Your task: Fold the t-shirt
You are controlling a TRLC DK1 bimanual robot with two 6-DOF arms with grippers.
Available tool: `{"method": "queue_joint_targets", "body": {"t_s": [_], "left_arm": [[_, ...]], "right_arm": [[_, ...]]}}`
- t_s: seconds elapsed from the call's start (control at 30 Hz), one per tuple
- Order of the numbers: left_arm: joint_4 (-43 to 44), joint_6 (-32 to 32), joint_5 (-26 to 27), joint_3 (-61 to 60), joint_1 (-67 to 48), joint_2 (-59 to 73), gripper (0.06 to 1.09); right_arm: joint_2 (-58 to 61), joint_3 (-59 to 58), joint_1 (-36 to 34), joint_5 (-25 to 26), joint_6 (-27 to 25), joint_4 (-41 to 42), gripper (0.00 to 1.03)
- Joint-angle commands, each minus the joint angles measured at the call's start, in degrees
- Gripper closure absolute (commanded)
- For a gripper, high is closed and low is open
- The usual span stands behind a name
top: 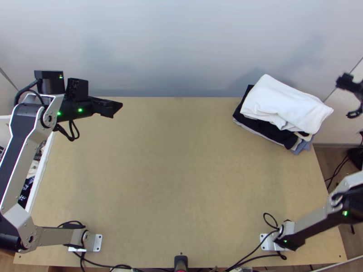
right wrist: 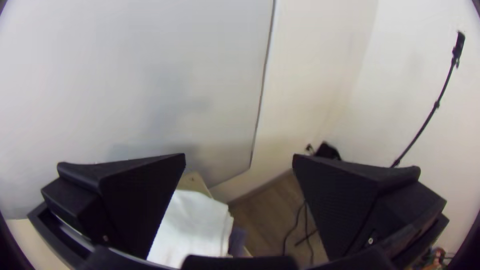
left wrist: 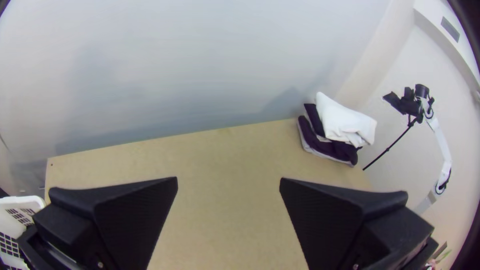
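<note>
In the top view my left gripper (top: 109, 108) is over the table's far left part, away from the cloth. Its two fingers stand wide apart in the left wrist view, my left gripper (left wrist: 228, 185) being open with nothing held. A stack of folded cloth lies at the table's far right corner, a white folded cloth (top: 286, 104) on top of dark ones (top: 267, 130). My right arm's wrist part (top: 349, 84) is at the top view's right edge, beyond the stack. The right wrist view has my right gripper (right wrist: 239, 160) open and empty, near the white cloth (right wrist: 192, 230).
The wooden table (top: 177, 172) stretches between the arms, with a wall (top: 181, 45) behind its far edge. A white basket (left wrist: 20, 212) with cloth in it stands beside the table's left edge. Cables (top: 254, 249) lie along the near edge.
</note>
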Motion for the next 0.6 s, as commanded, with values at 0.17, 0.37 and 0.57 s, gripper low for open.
{"method": "queue_joint_targets", "body": {"t_s": [0.17,0.37,0.57], "left_arm": [[0.31,-1.81,-0.04,0.27,0.78,-0.74,0.1],[0.13,-1.81,-0.13,0.71,2.1,-2.23,0.1],[-0.92,-1.55,-0.22,0.71,3.59,-2.84,0.1]], "right_arm": [[-6.54,-35.73,17.05,10.32,-9.9,55.37,0.03],[3.21,-54.72,15.9,13.13,-10.42,81.65,0.03],[8.22,-60.16,15.03,14.54,-10.6,91.76,0.03]]}}
